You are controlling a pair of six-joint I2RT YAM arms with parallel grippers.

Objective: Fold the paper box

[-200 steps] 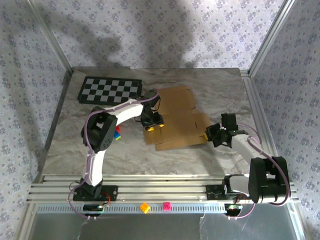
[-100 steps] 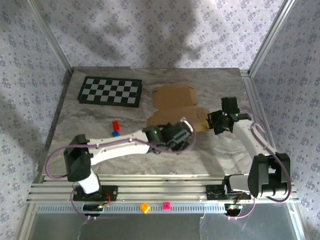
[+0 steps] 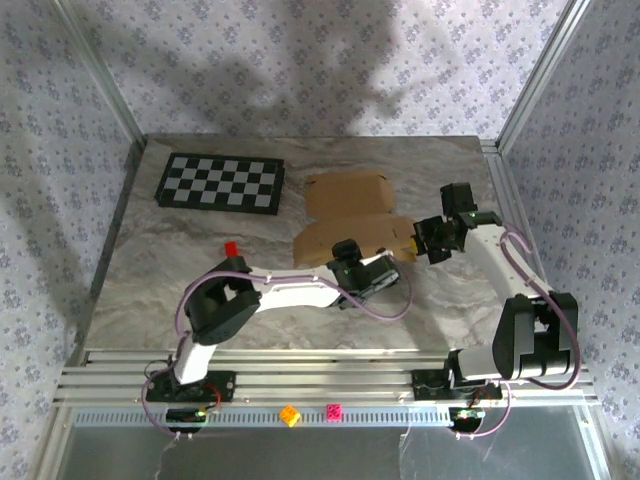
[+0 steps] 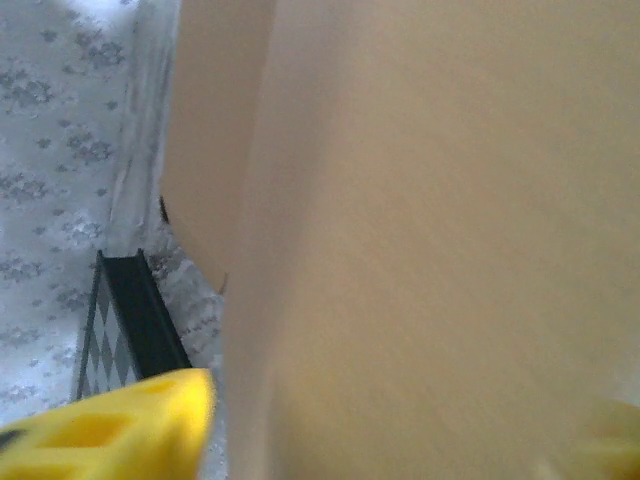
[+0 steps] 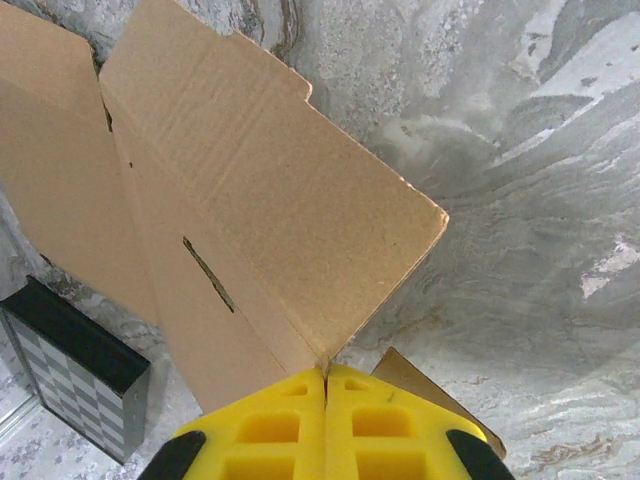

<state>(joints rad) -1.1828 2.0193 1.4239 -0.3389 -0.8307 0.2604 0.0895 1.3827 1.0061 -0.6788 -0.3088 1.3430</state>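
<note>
**Right gripper pinches the box edge, left gripper spread at the raised panel**

The paper box lies right of centre on the table, toward the far side. Its far part lies flat, while the nearer panel tilts up from the surface. In the right wrist view the cardboard rises as a creased sheet with a narrow slot cut in it.

The right gripper is at the box's right edge. Its yellow fingers are pressed together, with a thin cardboard corner clamped between them.

The left gripper sits at the near edge of the raised panel, its arm reaching across from the left. In the left wrist view its yellow fingers stand wide apart with the tan panel close in front. I cannot tell whether the left gripper touches it.

A checkerboard mat lies far left, apart from the box. A small red block sits on the marble-patterned table, left of the box. A yellow block and a pink block rest on the near rail.
</note>
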